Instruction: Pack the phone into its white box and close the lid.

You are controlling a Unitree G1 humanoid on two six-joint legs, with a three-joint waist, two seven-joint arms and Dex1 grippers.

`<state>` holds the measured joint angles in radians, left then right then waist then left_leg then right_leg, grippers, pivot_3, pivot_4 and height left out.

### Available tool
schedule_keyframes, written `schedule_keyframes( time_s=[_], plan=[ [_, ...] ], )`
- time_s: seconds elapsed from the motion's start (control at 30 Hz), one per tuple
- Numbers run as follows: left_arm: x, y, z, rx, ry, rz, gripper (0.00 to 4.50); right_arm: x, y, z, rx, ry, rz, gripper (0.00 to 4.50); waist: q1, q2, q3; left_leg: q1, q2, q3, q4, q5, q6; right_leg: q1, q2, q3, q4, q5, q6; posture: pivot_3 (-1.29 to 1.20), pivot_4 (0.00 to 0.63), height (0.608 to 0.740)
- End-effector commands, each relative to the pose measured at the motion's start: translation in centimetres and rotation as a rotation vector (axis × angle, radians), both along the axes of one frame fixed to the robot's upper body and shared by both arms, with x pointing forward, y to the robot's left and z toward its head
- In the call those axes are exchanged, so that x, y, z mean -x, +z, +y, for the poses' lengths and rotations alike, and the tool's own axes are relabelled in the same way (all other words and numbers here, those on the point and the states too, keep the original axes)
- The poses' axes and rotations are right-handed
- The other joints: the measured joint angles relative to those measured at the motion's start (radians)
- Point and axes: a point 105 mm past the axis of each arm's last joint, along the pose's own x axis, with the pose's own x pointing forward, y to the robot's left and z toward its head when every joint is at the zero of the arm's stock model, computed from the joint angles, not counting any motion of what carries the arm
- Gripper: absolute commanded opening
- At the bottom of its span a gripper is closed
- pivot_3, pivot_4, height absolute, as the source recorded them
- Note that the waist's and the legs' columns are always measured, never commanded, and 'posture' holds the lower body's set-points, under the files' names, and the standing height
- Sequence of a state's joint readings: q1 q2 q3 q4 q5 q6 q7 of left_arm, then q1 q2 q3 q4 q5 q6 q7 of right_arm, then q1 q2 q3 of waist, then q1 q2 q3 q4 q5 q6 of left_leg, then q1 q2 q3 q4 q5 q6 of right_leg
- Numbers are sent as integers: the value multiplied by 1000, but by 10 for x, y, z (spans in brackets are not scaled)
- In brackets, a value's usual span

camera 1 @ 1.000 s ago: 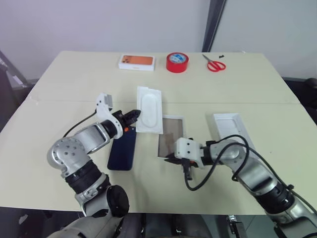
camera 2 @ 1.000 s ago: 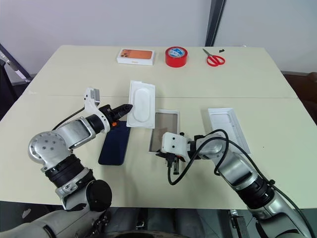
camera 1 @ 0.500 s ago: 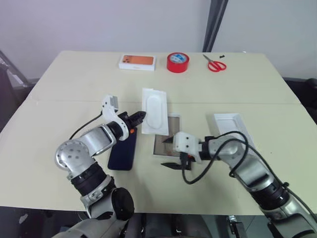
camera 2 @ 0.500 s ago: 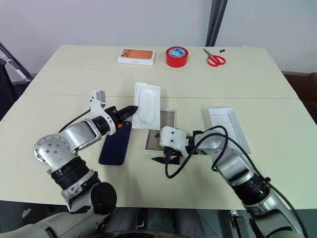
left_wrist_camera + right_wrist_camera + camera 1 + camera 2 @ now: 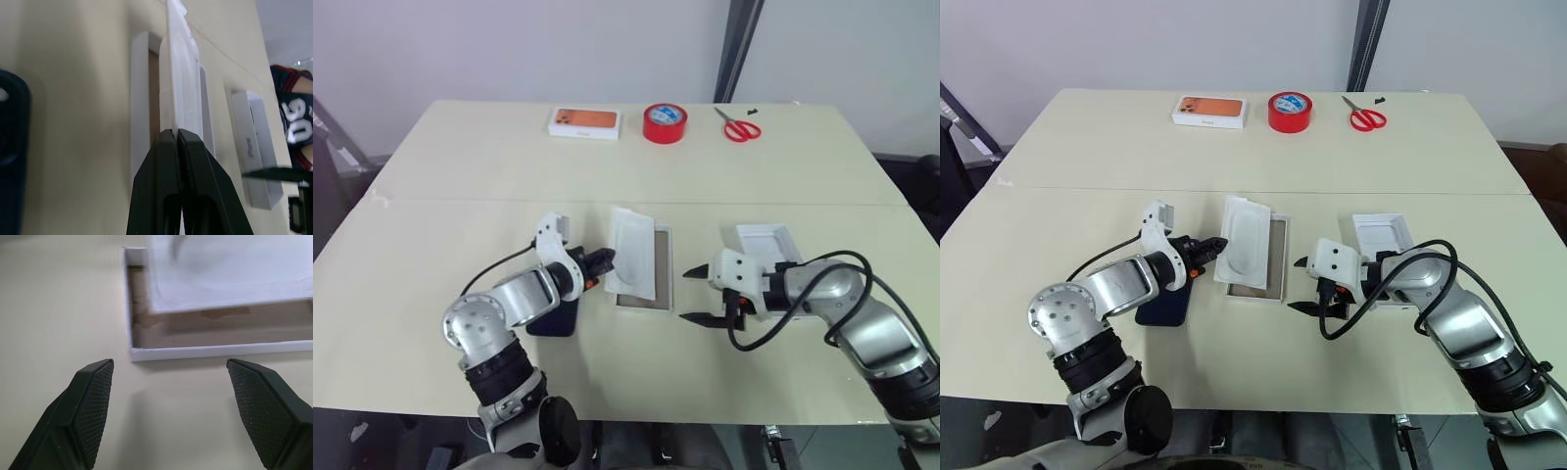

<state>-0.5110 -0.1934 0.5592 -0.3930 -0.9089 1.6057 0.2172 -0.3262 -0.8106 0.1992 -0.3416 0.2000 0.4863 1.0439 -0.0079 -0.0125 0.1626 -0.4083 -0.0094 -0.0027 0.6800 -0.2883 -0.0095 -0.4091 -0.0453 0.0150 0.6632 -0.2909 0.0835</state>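
The worktop (image 5: 460, 166) carries everything, and the white box (image 5: 662, 274) near its middle is the landmark. The insert (image 5: 633, 253), the thin white sheet with the oval recess, lies tilted across the box and covers most of its tan inside. The lid (image 5: 766, 242) sits to the right of the box, well apart, white inside up. The phone (image 5: 566, 318) lies flat just left of the box, largely hidden by the left arm.

The left pincer (image 5: 606, 260) is pressed together on the near-left edge of the insert, pinching it. The right pincer (image 5: 697, 294) is spread wide and holds nothing, hovering just right of the box with its tips toward the near corner.

The step in hand looks to be placing the insert, though whether it is going into the box or coming off it cannot be told. To do it well:

- Keep the insert level so its free edge does not catch the rim.
- The box is light and may slide; the right pincer could steady its near rim.
- Keep the left arm from nudging the phone beneath it.
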Motion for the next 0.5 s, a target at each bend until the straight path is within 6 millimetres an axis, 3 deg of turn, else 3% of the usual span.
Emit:
schedule_keyframes(
  time_s=[0.03,0.13,0.3,0.5],
  plan=[
    [8,12,-27,87,-90,-29,0,-3,10,3,-20,7,-49,3856,0,0,0,0,0,0,0,0,0,0,0,0,0,0,0,0,150,729],
    [9,11,-29,92,-106,-27,897,-3,10,5,-25,9,-50,3948,0,0,0,0,0,0,0,0,0,0,0,0,0,0,0,0,150,729],
    [10,12,-28,108,-120,-34,3392,-9,15,5,-47,-13,-69,3948,-2,0,0,0,0,0,0,1,-1,0,0,0,0,0,0,0,150,729],
    [7,25,-9,104,-108,-107,3392,-24,28,3,-97,-75,-112,3948,-2,0,0,0,0,0,0,1,-1,0,0,0,0,0,0,0,150,729]
  ],
)
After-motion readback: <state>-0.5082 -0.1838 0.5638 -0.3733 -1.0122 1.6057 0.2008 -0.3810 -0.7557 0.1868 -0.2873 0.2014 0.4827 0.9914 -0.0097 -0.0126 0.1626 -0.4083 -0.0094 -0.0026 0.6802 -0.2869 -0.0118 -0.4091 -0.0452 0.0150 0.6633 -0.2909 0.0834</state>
